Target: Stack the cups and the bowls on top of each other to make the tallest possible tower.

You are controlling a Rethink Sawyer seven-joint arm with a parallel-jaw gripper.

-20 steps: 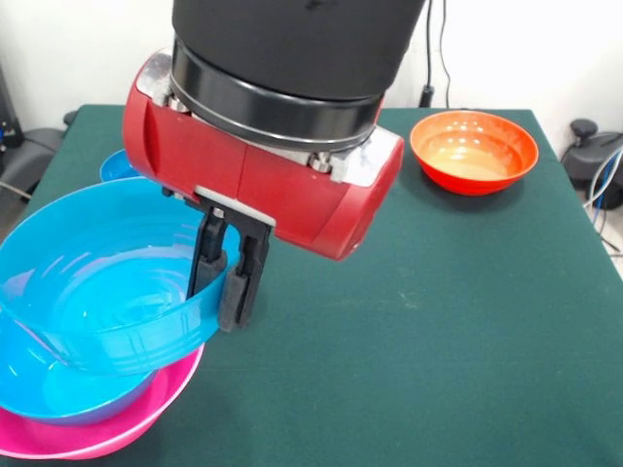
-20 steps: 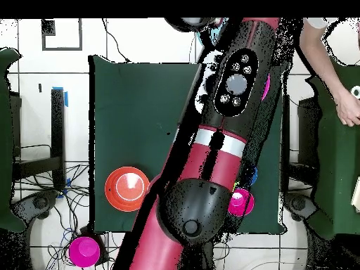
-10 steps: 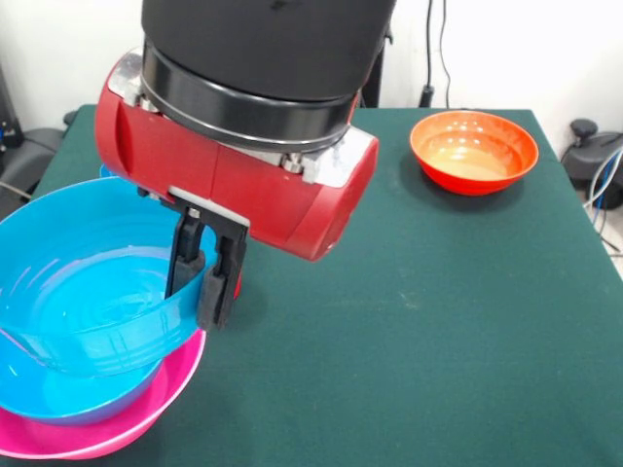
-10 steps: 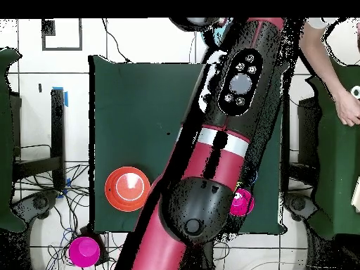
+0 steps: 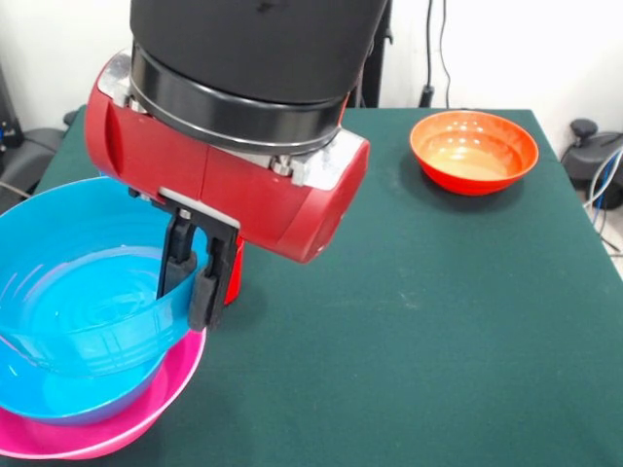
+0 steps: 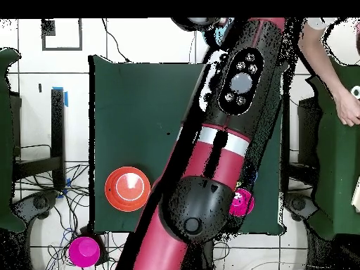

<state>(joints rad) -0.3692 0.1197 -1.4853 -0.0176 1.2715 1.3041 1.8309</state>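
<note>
- Blue bowl (image 5: 83, 292) sat inside the hot-pink bowl (image 5: 107, 423) at the table's (image 5: 409, 321) near left corner in the front view; together these two formed the only tower visible.
- The gripper (image 5: 198, 277) straddled a second blue bowl's right rim, one finger (image 5: 175, 258) inside the wall and the other outside, clamped on it. The bowl was held in the air above the nested ones.
- An orange bowl (image 5: 474, 151) stood alone near the far right corner in the front view, well apart from the tower. The overhead view showed the same bowl (image 6: 127, 188), not yet stacked.
- A small magenta bowl (image 6: 241, 202) lay near the table's edge beside the arm (image 6: 211, 155) in the overhead view, also unstacked.
- A second magenta piece (image 6: 84, 250) sat off the table, beyond its corner, in the overhead view; its kind could not be told.
- No cups were identifiable in either view; the arm hid much of the table from above.
- A person's hand (image 6: 347, 112) rested beyond the table's edge in the overhead view, clear of the robot.
- Assessment: the task stood at an early stage. Two bowls were nested; at least the orange and small magenta bowls remained to be added, and the second blue bowl awaited release.
</note>
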